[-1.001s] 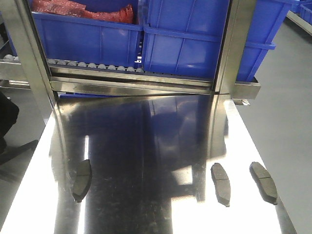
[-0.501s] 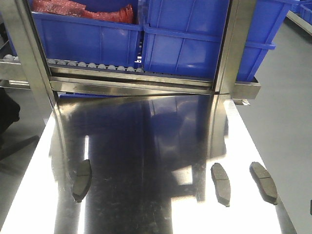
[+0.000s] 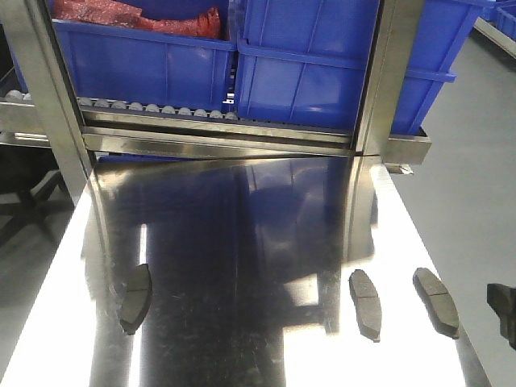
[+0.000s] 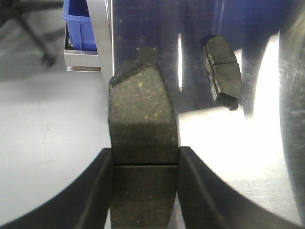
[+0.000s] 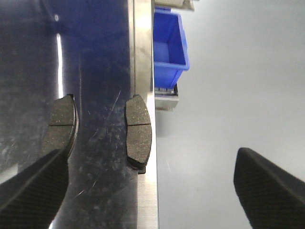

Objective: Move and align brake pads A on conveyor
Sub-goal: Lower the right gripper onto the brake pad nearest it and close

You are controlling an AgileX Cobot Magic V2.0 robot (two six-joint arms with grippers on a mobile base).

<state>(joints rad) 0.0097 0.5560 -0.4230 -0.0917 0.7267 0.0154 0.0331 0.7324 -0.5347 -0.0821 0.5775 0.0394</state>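
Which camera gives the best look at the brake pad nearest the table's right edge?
The right wrist view: the brake pad is close up, groove clear, lying at the edge of the steel table. The front view shows it smaller and oblique, far right. The left wrist view does not show it.

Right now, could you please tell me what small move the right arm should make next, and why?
Probably lower the right gripper slightly forward onto the edge pad: its jaws stand open, and that pad lies lengthwise roughly midway between them by the rim of the steel table. The left gripper is shut on a second pad, so the right seems free to pick.
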